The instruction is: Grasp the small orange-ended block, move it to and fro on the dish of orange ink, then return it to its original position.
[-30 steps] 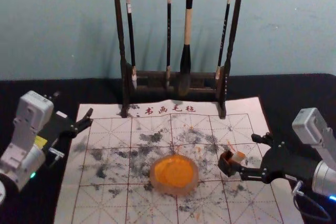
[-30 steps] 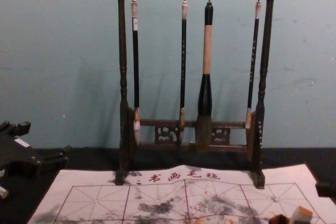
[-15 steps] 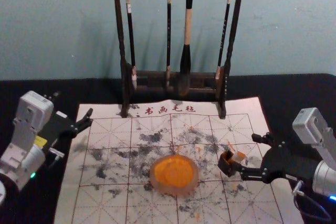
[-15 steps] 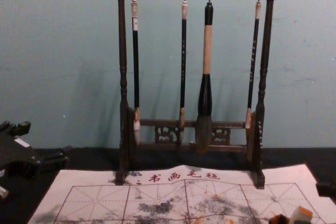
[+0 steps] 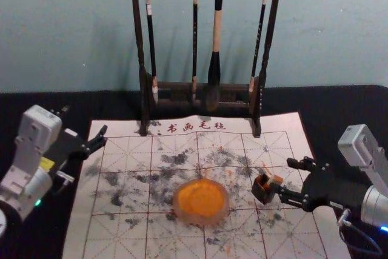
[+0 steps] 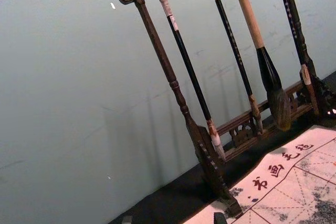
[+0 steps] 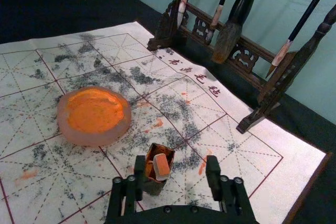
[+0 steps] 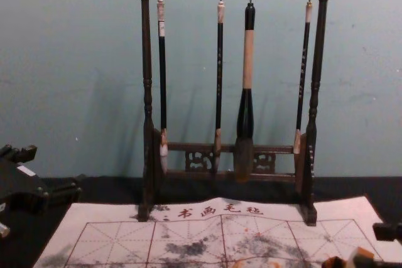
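Block tilted, orange end up.

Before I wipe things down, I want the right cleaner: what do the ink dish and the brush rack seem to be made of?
The ink dish looks like frosted glass or pale stone, perhaps resin: its thick, rounded rim is cloudy and smooth, with a pinkish tint.
The brush rack looks like dark-stained wood, probably varnished, given its brown turned posts and carved openwork; moulded resin remains possible.
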Controlling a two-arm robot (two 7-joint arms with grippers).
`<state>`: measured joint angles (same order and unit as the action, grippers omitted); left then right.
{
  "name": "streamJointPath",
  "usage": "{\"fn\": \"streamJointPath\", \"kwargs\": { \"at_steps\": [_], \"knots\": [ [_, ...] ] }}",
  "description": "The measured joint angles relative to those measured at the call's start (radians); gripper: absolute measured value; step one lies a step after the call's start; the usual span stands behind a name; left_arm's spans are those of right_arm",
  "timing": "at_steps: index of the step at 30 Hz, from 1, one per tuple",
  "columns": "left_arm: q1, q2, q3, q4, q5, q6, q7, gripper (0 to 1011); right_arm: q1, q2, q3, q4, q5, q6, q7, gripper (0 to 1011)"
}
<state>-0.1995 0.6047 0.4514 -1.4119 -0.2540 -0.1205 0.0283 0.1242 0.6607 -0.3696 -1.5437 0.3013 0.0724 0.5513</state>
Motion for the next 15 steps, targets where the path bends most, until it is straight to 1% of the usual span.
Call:
{"fn": "streamJointPath", "kwargs": {
  "at_steps": [2,3,4,10,11,12,13,14,15],
  "knots": [
    [0.0,0.0,0.0,0.0,0.0,0.0,0.0,1001,0.0,0.0,0.0,0.0,0.0,0.0,0.0,681],
    [0.0,0.0,0.0,0.0,0.0,0.0,0.0,1001,0.0,0.0,0.0,0.0,0.0,0.0,0.0,612],
    [0.0,0.0,0.0,0.0,0.0,0.0,0.0,1001,0.0,0.0,0.0,0.0,0.0,0.0,0.0,612],
    [0.0,0.0,0.0,0.0,0.0,0.0,0.0,1001,0.0,0.0,0.0,0.0,0.0,0.0,0.0,405],
    [0.0,0.0,0.0,0.0,0.0,0.0,0.0,1001,0.0,0.0,0.0,0.0,0.0,0.0,0.0,405],
    [0.0,0.0,0.0,0.0,0.0,0.0,0.0,1001,0.0,0.0,0.0,0.0,0.0,0.0,0.0,346],
    [0.0,0.0,0.0,0.0,0.0,0.0,0.0,1001,0.0,0.0,0.0,0.0,0.0,0.0,0.0,334],
    [0.0,0.0,0.0,0.0,0.0,0.0,0.0,1001,0.0,0.0,0.0,0.0,0.0,0.0,0.0,272],
    [0.0,0.0,0.0,0.0,0.0,0.0,0.0,1001,0.0,0.0,0.0,0.0,0.0,0.0,0.0,244]
  ]
}}
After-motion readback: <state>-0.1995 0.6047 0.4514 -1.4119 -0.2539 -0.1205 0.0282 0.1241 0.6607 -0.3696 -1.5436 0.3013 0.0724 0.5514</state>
